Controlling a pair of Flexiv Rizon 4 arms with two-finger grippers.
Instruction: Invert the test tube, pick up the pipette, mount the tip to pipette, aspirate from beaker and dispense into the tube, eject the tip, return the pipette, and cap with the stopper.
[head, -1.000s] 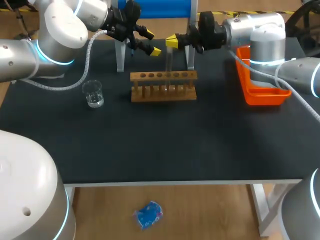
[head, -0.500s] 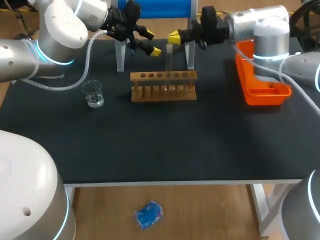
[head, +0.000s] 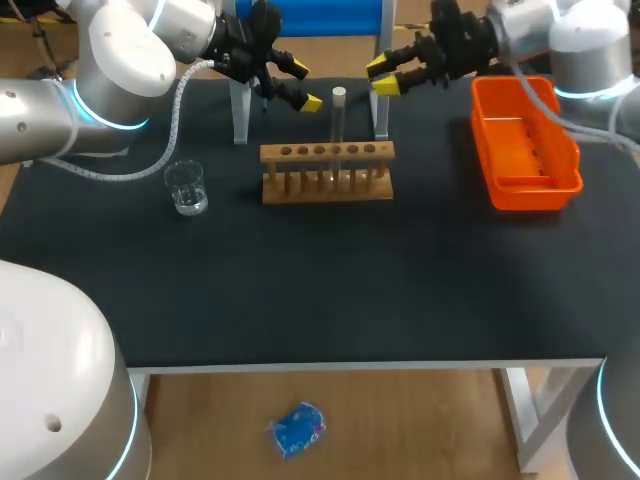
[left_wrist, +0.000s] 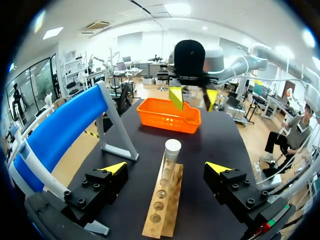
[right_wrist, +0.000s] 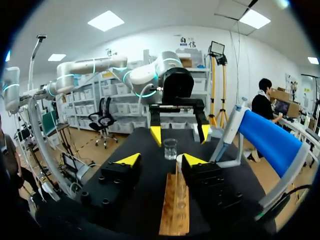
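Observation:
A clear test tube (head: 338, 122) stands upright in the wooden rack (head: 327, 172), its mouth upward. My right gripper (head: 384, 75) is open, a little to the right of the tube's top and apart from it. In the right wrist view the tube (right_wrist: 180, 176) stands just inside one finger of that gripper (right_wrist: 161, 160), the rack (right_wrist: 175, 212) beneath. My left gripper (head: 298, 85) is open to the tube's left. In the left wrist view the tube (left_wrist: 170, 159) rises ahead of the left gripper (left_wrist: 166, 168). The glass beaker (head: 187, 187) sits left of the rack.
An orange basket (head: 527, 148) sits at the right end of the table. A blue stand (head: 312, 18) on two grey legs rises behind the rack, close to both grippers. The black table (head: 320, 280) stretches in front of the rack.
My right gripper has opened and drawn back to the right. The tube stays upright in the rack. The left arm has not moved.

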